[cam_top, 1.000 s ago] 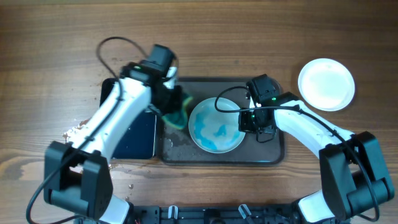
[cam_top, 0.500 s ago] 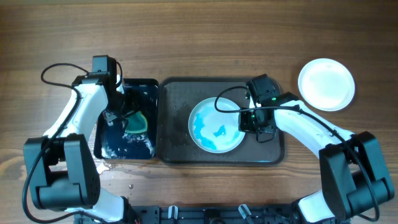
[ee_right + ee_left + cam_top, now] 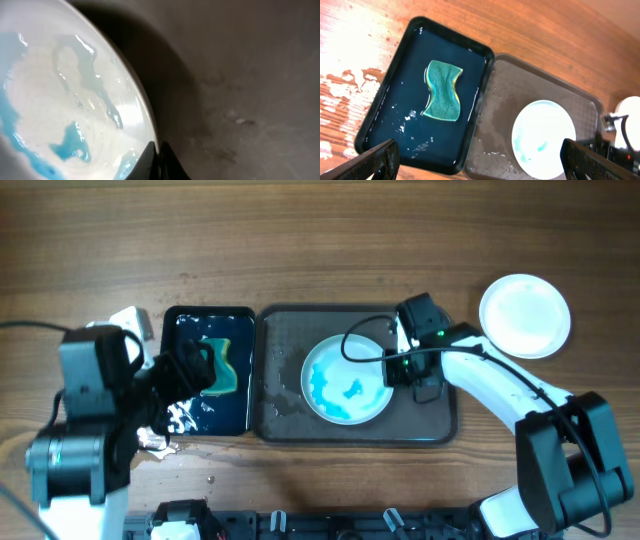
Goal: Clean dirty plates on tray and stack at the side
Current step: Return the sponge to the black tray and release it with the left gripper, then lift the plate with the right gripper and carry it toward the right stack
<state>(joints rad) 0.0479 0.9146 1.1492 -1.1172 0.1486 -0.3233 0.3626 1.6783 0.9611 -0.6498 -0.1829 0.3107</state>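
I see the dark grey tray (image 3: 430, 425) mid-table, carrying the blue-smeared plate (image 3: 347, 380); a clean plate (image 3: 525, 315) sits on the wood at its right. My right claw (image 3: 159, 159) pinches the smeared one's rim. My left claw (image 3: 488, 160) hangs spread wide and empty above the black tray (image 3: 395, 100) and its green sponge (image 3: 442, 90)

My overhead camera looks straight down from high above the large dark grey rectangular tray with a raised rim (image 3: 280, 415), taking in all of it and the brown wooden table (image 3: 320, 240) around it. My left wrist camera hangs well above the black tray, looking down aslant, and shares with the overhead most of the grey tray and the round white plate smeared with blue (image 3: 544, 131) on it. My right wrist camera sits very close at that plate's right edge, seeing only a slice of plate and tray floor.
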